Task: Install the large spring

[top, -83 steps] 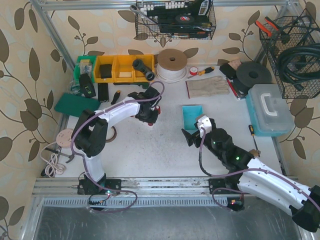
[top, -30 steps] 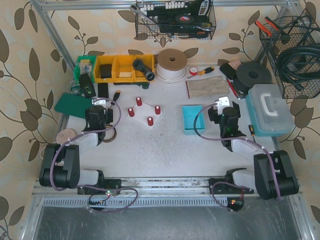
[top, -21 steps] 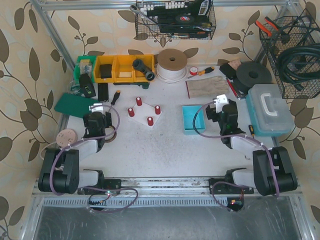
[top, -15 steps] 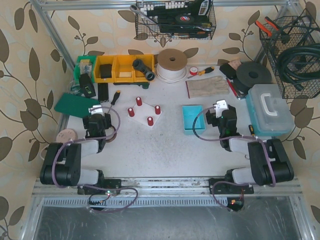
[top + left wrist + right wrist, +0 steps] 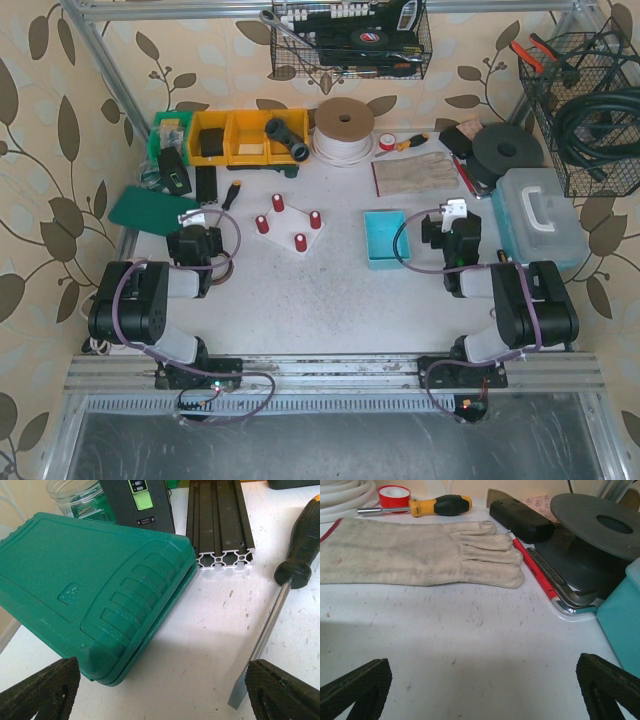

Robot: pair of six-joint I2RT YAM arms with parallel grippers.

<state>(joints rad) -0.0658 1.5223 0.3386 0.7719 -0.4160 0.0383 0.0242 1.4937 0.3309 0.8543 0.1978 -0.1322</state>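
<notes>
Bright even light, soft shadows, wrist views w/ blurry foreground corners

Both arms fold back toward their bases; left gripper (image 5: 196, 236) withdraws from the red-pegged fixture (image 5: 288, 224), now uncovered; right gripper (image 5: 455, 232) retreats from the blue tray (image 5: 383, 238).

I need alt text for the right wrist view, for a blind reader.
A beige work glove lies flat on a white table. Behind it are a screwdriver and a red tape roll; a black disc is at right. The open right gripper shows at the bottom corners.
</notes>
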